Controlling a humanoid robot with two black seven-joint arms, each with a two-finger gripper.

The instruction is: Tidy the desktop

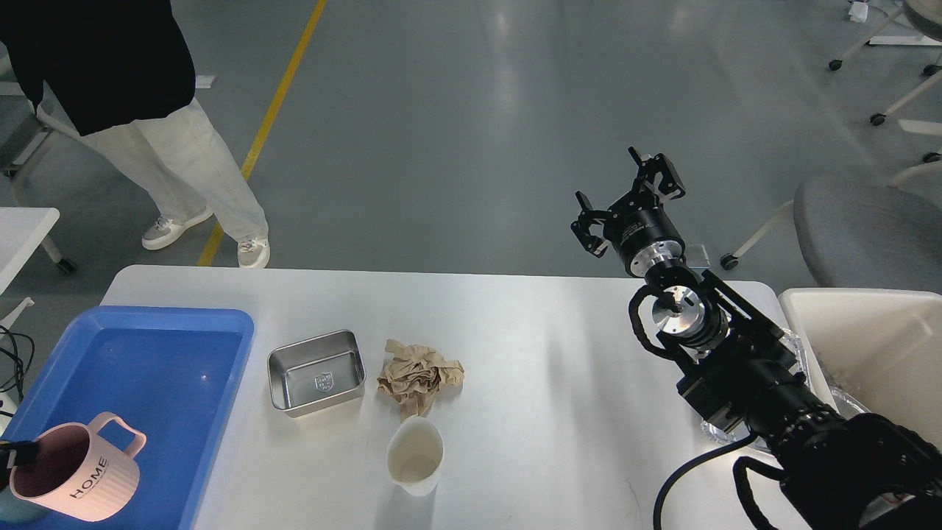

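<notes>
Mug (77,471), pink, low left, a dark left pincer (16,454) tip on its rim, grip state can't tell. White desk (559,383) spans the view; paper cup (416,456), crumpled brown paper (419,377), steel tin (316,372), blue tray (158,353) on it. Right pincer (627,197) raised past the far edge, fingers spread wide, empty.

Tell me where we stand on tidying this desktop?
Possibly done: nothing certain. In hand: a pink mug is held over the blue tray at the left edge; its gripper is barely visible. The right gripper is open, empty and raised. Left on the desktop: metal tin, crumpled brown paper, paper cup.
</notes>
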